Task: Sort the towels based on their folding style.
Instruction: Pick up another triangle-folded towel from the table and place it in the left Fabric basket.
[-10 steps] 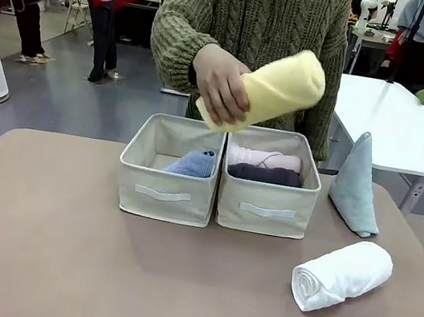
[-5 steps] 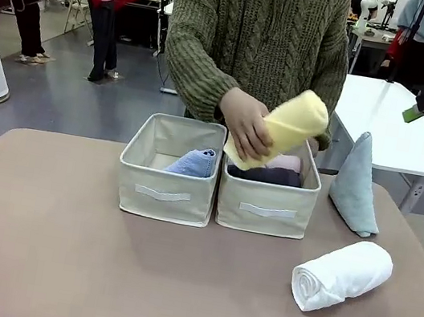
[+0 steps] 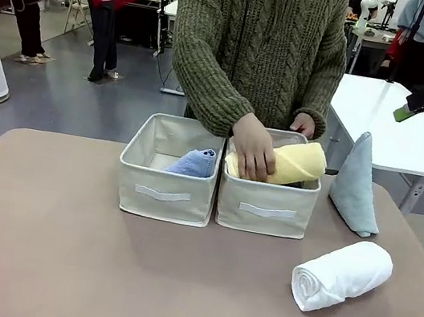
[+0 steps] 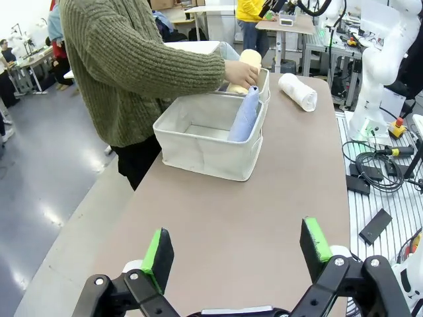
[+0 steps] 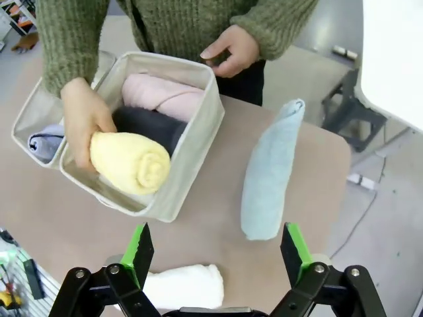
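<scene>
A person's hand lays a yellow rolled towel into the right bin, in front of a pink roll and a dark grey roll. A pale blue cone towel leans in the left bin. On the table to the right, a grey-green cone towel stands upright and a white roll lies in front of it. My right gripper hangs open high above these towels. My left gripper is open over the table's left end, far from the bins.
The person stands at the far edge behind the bins, the other hand resting by the right bin's back rim. A white table stands behind on the right. Bare tabletop stretches in front of and left of the bins.
The person's hand has lowered the yellow roll from chest height into the right bin. My right gripper has shifted slightly at the upper right; the left has not moved.
</scene>
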You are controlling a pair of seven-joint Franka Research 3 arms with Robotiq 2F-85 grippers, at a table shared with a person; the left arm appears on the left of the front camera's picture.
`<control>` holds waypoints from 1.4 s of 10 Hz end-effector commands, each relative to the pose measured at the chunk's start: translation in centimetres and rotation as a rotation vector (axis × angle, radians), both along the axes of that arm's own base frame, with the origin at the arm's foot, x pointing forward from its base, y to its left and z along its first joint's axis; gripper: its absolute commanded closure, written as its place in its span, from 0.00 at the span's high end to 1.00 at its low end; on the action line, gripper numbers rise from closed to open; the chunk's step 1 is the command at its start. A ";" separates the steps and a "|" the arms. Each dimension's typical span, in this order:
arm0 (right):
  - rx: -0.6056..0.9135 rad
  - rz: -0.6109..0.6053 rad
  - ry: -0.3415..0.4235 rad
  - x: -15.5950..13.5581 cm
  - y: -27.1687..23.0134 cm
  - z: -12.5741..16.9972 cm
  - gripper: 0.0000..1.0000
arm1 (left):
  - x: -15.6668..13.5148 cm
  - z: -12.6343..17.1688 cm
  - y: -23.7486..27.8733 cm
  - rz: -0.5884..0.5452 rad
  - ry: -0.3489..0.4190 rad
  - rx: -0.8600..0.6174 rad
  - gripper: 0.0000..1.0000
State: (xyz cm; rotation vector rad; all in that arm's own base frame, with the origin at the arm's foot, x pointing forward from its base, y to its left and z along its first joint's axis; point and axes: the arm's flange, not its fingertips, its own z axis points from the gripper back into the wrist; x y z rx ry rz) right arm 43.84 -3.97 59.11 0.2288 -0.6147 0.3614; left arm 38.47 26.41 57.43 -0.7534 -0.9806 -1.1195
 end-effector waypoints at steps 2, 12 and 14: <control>-0.150 -0.113 0.087 2.1 1.6 -0.3 1.00 | -0.3 0.0 0.1 -0.011 -0.006 0.008 1.00; -0.339 -0.252 0.392 16.8 4.8 -6.6 1.00 | -0.3 0.0 0.1 -0.011 -0.006 0.008 1.00; -0.304 -0.237 0.399 18.3 4.3 -8.2 1.00 | -0.3 0.0 0.1 -0.011 -0.006 0.008 1.00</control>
